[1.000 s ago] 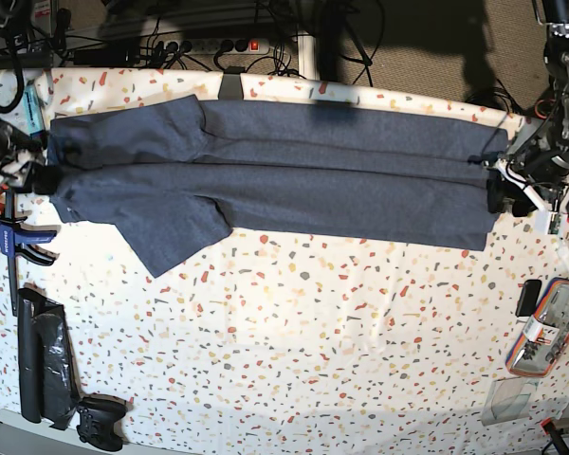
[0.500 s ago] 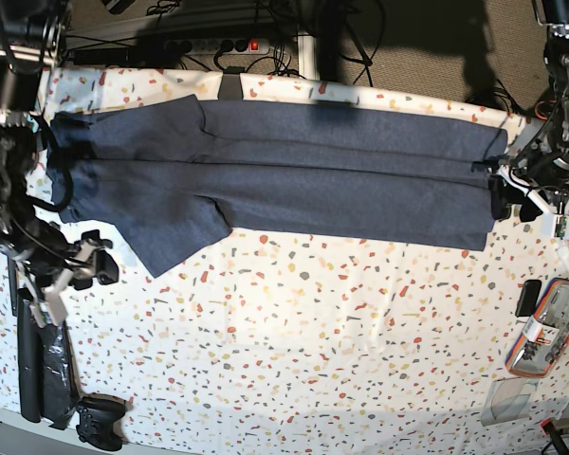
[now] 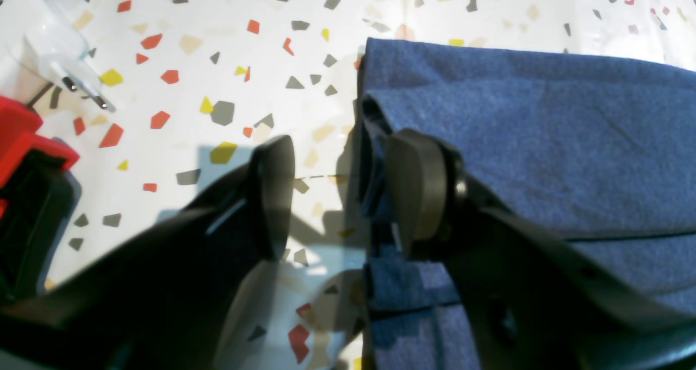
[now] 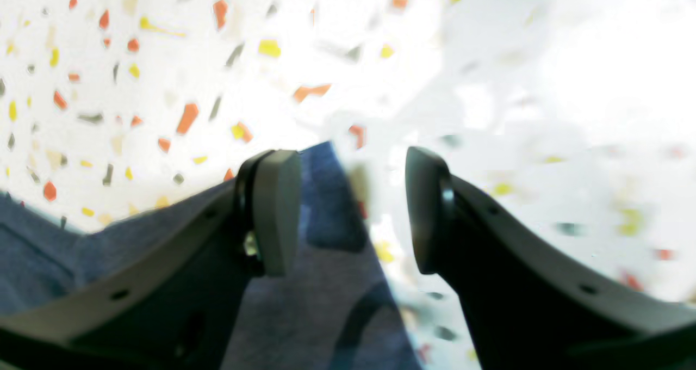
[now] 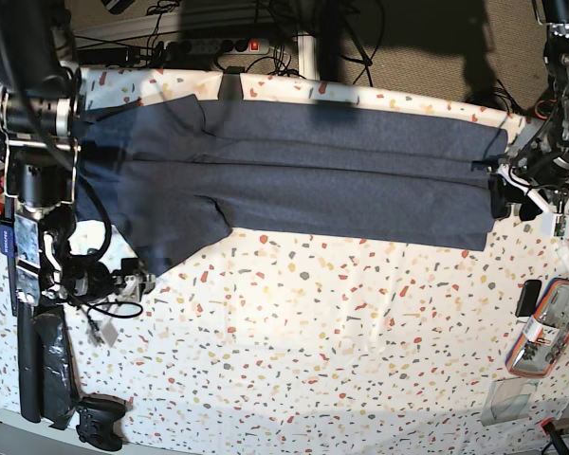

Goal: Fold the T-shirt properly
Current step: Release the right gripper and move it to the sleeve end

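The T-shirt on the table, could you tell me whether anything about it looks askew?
Yes. The T-shirt lies in a long folded band, but one sleeve splays diagonally below its lower edge, at the end near the right gripper.

We note a white tablecloth speckled with red, yellow and grey flecks [image 5: 341, 332] over the whole work surface. At its near left edge lies a black game controller [image 5: 100, 420], just beside a long black bundle [image 5: 40, 365]. A white power strip with a red switch [image 5: 229, 45] sits beyond the far edge. A transparent pouch with orange trim [image 5: 548, 327] lies at right.
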Action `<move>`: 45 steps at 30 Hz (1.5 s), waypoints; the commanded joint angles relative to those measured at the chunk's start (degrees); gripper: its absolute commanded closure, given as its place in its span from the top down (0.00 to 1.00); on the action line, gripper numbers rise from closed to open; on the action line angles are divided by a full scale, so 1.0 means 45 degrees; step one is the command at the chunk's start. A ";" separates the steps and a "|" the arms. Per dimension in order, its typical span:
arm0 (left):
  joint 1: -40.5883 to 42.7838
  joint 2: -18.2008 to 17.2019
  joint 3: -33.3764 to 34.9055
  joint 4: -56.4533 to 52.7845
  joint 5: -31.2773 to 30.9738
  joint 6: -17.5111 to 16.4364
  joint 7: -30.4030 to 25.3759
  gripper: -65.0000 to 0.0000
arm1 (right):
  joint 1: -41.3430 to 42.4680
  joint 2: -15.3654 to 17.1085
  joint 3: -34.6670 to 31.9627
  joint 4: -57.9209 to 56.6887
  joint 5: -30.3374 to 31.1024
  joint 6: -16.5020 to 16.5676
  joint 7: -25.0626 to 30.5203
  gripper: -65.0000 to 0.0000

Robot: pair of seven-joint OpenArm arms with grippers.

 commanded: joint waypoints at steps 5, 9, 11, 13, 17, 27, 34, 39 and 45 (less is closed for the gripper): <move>-0.0170 -0.0214 -0.0097 0.0233 -0.0107 0.0005 -0.0301 0.46 | 0.0651 -0.0180 0.0068 -0.0826 -0.0539 0.0071 0.0228 0.47; -0.0170 -0.0214 -0.0097 0.0233 -0.0107 0.0000 -0.0301 0.46 | 0.0646 -0.0219 0.0068 -0.1326 -0.0801 0.0071 0.0199 0.37; -0.0170 -0.0214 -0.0097 0.0233 -0.0107 0.0005 -0.0306 0.46 | 0.0641 -0.0219 0.0068 -0.1443 -0.0806 0.0071 0.0097 0.30; -0.0170 -0.0214 -0.0097 0.0238 -0.0107 0.0005 -0.0306 0.46 | 0.0651 -0.0219 0.0068 -0.1443 -0.0821 0.0071 -0.0024 0.20; -0.0170 -0.0214 -0.0097 0.0233 -0.0102 0.0000 -0.0301 0.46 | 0.0651 -0.0214 0.0068 -0.1438 -0.0889 0.0071 -0.0092 0.00; -0.0165 -0.0214 -0.0092 0.0233 -0.0102 0.0005 -0.0296 0.46 | 0.0646 -0.0185 0.0068 0.0024 -0.1787 0.0071 0.0214 0.00; -0.0160 -0.0209 -0.0092 0.0233 -0.0107 0.0005 -0.0291 0.46 | -0.0272 -0.0253 0.0068 0.2885 -0.0005 0.0071 -0.1195 0.00; -0.0160 -0.0209 -0.0092 0.0233 -0.0107 0.0005 -0.0296 0.46 | -0.2103 -0.0253 0.0068 0.5581 0.1860 0.0071 -0.2477 0.00; -0.0165 -0.0209 -0.0092 0.0233 -0.0107 0.0005 -0.0291 0.46 | -0.4935 -0.0253 0.0068 0.9675 0.3279 0.0071 -0.2895 0.00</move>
